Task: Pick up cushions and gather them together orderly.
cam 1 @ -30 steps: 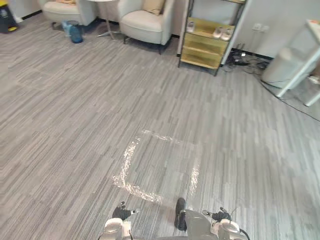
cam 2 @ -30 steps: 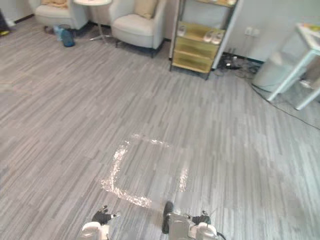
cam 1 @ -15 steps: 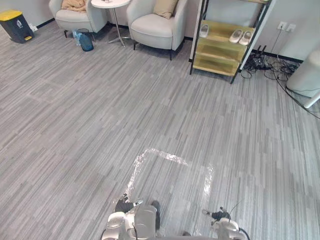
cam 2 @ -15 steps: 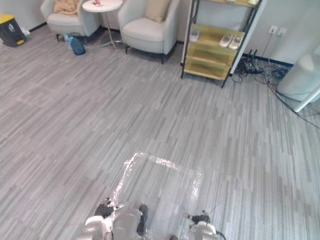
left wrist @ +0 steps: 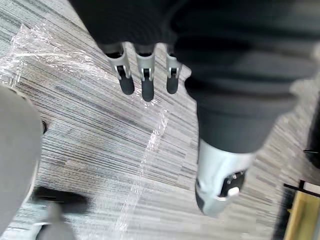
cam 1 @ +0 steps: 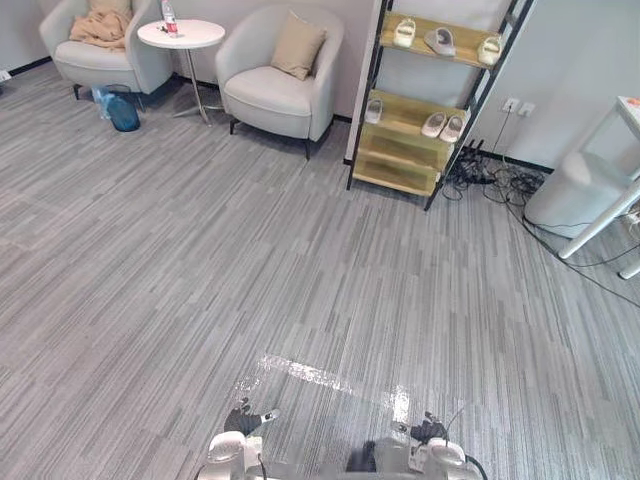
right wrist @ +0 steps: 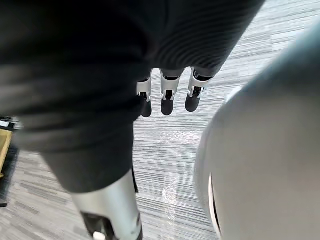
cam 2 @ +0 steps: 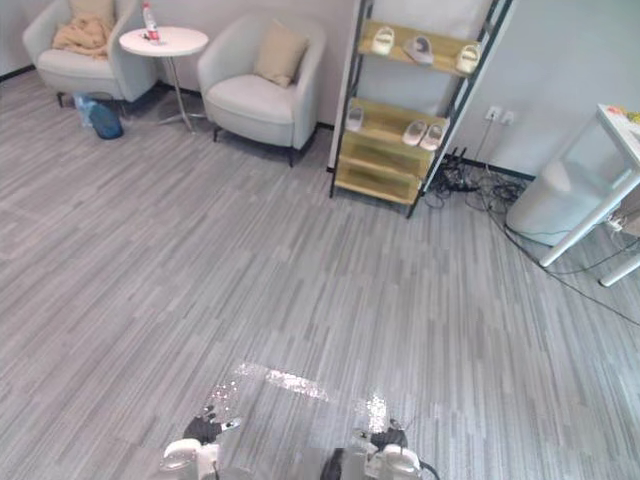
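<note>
Cushion on armchair, camera shifted since

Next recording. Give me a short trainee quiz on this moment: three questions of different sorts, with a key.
1. True or false: the left hand is holding a cushion.
2. Where does the tan cushion rest? A) on the floor; B) on the seat of an armchair, leaning on its back; C) on a shelf.
3. Fill in: on the round table stands a ____.

Key: 1 false, its fingers are straight and hold nothing. 2 B. 3 bottle.
</note>
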{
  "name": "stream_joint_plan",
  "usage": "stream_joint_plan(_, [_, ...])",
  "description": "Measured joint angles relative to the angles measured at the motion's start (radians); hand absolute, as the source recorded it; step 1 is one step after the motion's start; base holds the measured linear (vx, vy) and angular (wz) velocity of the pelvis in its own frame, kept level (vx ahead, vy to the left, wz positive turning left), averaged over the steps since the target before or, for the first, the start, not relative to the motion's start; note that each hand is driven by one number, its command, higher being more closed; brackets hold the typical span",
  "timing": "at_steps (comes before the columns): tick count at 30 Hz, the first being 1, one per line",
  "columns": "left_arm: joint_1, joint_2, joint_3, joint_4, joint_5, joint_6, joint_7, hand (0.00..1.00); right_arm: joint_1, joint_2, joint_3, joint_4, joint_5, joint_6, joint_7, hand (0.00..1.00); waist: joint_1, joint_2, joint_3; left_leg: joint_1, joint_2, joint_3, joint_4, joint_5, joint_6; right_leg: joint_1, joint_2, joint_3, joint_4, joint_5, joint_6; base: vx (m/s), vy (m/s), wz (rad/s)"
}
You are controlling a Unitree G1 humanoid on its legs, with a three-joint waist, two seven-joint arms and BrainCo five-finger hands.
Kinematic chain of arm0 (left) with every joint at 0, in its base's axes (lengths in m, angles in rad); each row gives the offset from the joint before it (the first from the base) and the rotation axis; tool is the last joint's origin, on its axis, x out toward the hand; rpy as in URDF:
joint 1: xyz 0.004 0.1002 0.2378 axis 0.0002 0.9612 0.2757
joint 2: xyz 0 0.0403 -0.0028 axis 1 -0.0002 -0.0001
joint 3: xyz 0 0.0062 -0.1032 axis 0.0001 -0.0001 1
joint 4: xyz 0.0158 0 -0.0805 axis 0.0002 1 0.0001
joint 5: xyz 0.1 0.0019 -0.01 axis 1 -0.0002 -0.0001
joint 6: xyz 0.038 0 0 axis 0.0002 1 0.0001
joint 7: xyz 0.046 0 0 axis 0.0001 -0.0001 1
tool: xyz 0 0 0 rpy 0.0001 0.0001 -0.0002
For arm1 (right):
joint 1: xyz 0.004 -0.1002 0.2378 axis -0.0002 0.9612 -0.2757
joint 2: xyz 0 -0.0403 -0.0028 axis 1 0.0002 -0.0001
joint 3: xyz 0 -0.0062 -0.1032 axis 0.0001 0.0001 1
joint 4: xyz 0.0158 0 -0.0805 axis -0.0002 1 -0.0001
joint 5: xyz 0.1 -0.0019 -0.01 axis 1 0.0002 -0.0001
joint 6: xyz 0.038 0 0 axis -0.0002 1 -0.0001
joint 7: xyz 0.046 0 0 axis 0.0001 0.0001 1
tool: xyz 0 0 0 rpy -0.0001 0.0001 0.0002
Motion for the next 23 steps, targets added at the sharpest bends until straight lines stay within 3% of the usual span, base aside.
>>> stream_joint_plan(2, [0.021, -0.026, 0.024, 0.004, 0.001, -0.001, 0.000, 0.00, -0.001, -0.013, -0.002, 0.007, 0.001, 0.000, -0.001, 0.00, 0.001, 0.047, -0.020, -0.026, 0.045, -0.058, 0.077, -0.003, -0.006, 0.037, 0.040, -0.015, -0.041, -0.035, -0.011, 0.48, -0.233, 0.08])
stream_joint_plan(4, [0.017, -0.037, 0.048, -0.006, 0.001, 0.000, 0.000, 0.00, -0.001, -0.028, 0.004, 0.001, 0.006, -0.003, -0.003, 0.00, 0.001, 0.073, -0.010, -0.143, 0.085, -0.076, 0.344, 0.001, -0.015, 0.082, 0.077, -0.028, -0.089, -0.068, -0.023, 0.35, -0.196, 0.17])
stream_joint_plan(5, [0.012, -0.042, 0.058, -0.011, 0.001, 0.002, -0.001, 0.00, -0.003, -0.027, 0.009, -0.002, 0.012, -0.003, -0.004, 0.00, 0.002, 0.085, -0.003, -0.223, 0.113, -0.080, 0.511, 0.033, -0.016, 0.106, 0.097, -0.034, -0.100, -0.084, -0.035, 0.31, -0.111, 0.18])
stream_joint_plan(6, [0.010, -0.039, 0.058, -0.024, 0.000, 0.002, -0.001, 0.00, -0.004, -0.028, 0.011, 0.001, 0.014, 0.002, -0.009, 0.00, 0.010, 0.092, 0.007, -0.292, 0.153, -0.078, 0.658, 0.017, -0.009, 0.144, 0.116, -0.042, -0.105, -0.104, -0.049, 0.39, -0.115, 0.05])
stream_joint_plan(7, [0.007, -0.032, 0.055, -0.034, 0.000, 0.001, -0.001, 0.00, -0.003, -0.023, 0.013, 0.003, 0.022, 0.002, -0.012, 0.00, 0.020, 0.081, 0.016, -0.328, 0.163, -0.075, 0.697, 0.004, -0.008, 0.178, 0.117, -0.046, -0.107, -0.116, -0.049, 0.33, -0.083, -0.06])
stream_joint_plan(9, [0.005, -0.027, 0.052, -0.050, -0.001, 0.000, 0.000, 0.00, 0.000, -0.014, 0.010, 0.007, 0.032, 0.002, -0.013, 0.00, 0.030, 0.062, 0.026, -0.378, 0.166, -0.074, 0.657, -0.014, -0.033, 0.234, 0.112, -0.039, -0.124, -0.120, -0.048, 0.30, -0.048, -0.16])
stream_joint_plan(12, [-0.001, -0.012, 0.022, -0.065, -0.004, -0.002, -0.001, 0.00, -0.004, -0.004, 0.001, 0.006, 0.048, 0.001, -0.019, 0.00, 0.037, 0.044, 0.033, -0.427, 0.118, -0.098, 0.384, -0.003, -0.047, 0.287, 0.077, -0.012, -0.154, -0.136, -0.019, 0.28, 0.076, -0.31])
stream_joint_plan(13, [0.000, -0.017, 0.014, -0.062, -0.004, -0.003, -0.001, 0.00, 0.000, -0.010, 0.001, 0.006, 0.048, 0.002, -0.024, 0.00, 0.038, 0.061, 0.025, -0.428, 0.098, -0.138, 0.219, 0.097, -0.072, 0.288, 0.076, 0.007, -0.154, -0.147, 0.002, 0.24, 0.166, -0.46])
stream_joint_plan(14, [0.000, -0.020, 0.014, -0.051, -0.009, -0.004, -0.001, 0.00, 0.003, -0.013, 0.002, 0.012, 0.047, 0.004, -0.027, 0.00, 0.049, 0.057, 0.023, -0.403, 0.085, -0.135, 0.187, 0.173, -0.070, 0.287, 0.068, 0.034, -0.153, -0.155, 0.023, 0.23, 0.156, -0.36])
stream_joint_plan(15, [-0.002, -0.010, 0.013, -0.040, -0.010, -0.003, 0.001, 0.00, 0.003, -0.003, 0.004, 0.009, 0.047, 0.007, -0.028, 0.00, 0.047, 0.043, 0.013, -0.386, 0.058, -0.127, 0.140, 0.187, -0.055, 0.294, 0.048, 0.050, -0.168, -0.144, 0.039, 0.24, 0.129, -0.17])
stream_joint_plan(20, [-0.001, -0.010, -0.005, -0.032, -0.011, -0.002, 0.000, 0.00, 0.014, 0.011, 0.004, 0.002, 0.039, 0.011, -0.026, 0.00, 0.046, 0.032, 0.006, -0.309, 0.009, -0.087, 0.095, 0.190, -0.035, 0.368, -0.007, 0.053, -0.230, -0.131, 0.066, 0.18, 0.091, 0.01])
stream_joint_plan(23, [0.001, -0.008, -0.005, -0.031, -0.011, -0.003, -0.001, 0.00, 0.013, 0.014, 0.004, -0.002, 0.028, 0.009, -0.026, 0.00, 0.048, 0.024, -0.002, -0.298, 0.002, -0.084, 0.066, 0.195, -0.027, 0.371, -0.011, 0.060, -0.251, -0.123, 0.079, 0.06, 0.008, -0.05])
